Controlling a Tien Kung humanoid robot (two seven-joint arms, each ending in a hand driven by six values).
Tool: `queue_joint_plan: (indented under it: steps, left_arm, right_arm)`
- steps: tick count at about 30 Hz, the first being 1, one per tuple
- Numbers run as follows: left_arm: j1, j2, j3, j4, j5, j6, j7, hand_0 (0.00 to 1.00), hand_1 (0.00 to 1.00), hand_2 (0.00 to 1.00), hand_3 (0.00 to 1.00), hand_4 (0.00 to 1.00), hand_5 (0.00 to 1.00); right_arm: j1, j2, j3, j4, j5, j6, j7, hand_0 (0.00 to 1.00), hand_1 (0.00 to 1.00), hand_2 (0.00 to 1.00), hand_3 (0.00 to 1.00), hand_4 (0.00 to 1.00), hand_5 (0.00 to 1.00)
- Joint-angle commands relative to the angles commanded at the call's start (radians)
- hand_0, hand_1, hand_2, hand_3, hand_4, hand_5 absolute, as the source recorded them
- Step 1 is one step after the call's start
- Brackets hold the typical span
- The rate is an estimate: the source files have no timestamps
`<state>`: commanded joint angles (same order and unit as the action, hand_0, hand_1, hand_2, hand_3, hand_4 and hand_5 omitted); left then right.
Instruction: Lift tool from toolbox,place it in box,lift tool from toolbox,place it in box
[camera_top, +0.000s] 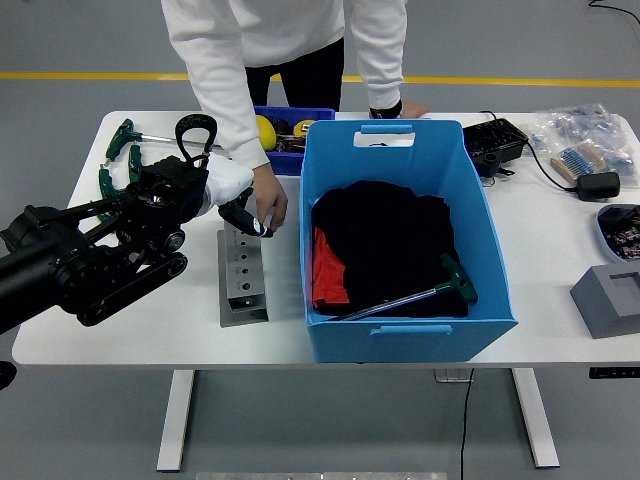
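One white table (560, 270), smooth and rectangular, is seen carrying everything in the scene. A person in a white long-sleeved top is seen bent over its far side, one hand (272, 205) lowered just beside the top end of the metal block, the other hand (405, 108) laid flat on the far edge behind the big box. The blue box (408, 330), a deep rectangular plastic bin with slotted handles, is set at the table's middle; black cloth (385, 240) with a red patch at its left side is bunched inside it. On that cloth a T-handle tool (405, 298) is laid, its thin shiny shaft running from lower left to upper right and its green handle pointing to the box's right wall. The left hand (195, 190), black-jointed with a white shell, is held above the table left of the box; its fingers are curled loosely, and whether anything is gripped cannot be told. A grey metal block (243, 276) with a row of round holes is stood with its long axis running near to far, just beside the box's left wall. A small blue toolbox (292, 158) with a yellow object inside is placed behind it. More green-handled tools (122, 137) are laid at the far left.
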<state>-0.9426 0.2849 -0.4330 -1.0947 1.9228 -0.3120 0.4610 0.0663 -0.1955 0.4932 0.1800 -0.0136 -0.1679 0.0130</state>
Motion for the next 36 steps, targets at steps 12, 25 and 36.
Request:
queue_joint_plan:
  steps: [12, 25, 36]
  left_arm:
    - [-0.009, -0.008, 0.008, 0.036, -0.021, 0.031, -0.027, 0.592, 0.334, 0.288, 0.41, 0.967, 0.828]
    - [-0.013, -0.011, 0.016, 0.068, 0.001, 0.081, -0.08, 0.375, 0.203, 0.19, 0.283, 0.988, 0.701]
    - [-0.008, -0.006, 0.023, 0.088, 0.034, 0.192, -0.148, 0.254, 0.093, 0.108, 0.153, 0.998, 0.367]
  right_arm:
    - [0.002, -0.001, -0.01, 0.0, 0.007, 0.0, 0.001, 0.7, 0.664, 0.738, 0.605, 0.862, 0.771]
    - [0.005, -0.001, -0.01, 0.0, 0.009, 0.0, 0.003, 0.699, 0.664, 0.738, 0.605, 0.863, 0.77]
    - [0.006, 0.0, -0.009, 0.0, 0.008, -0.001, 0.003, 0.698, 0.663, 0.738, 0.605, 0.863, 0.769]
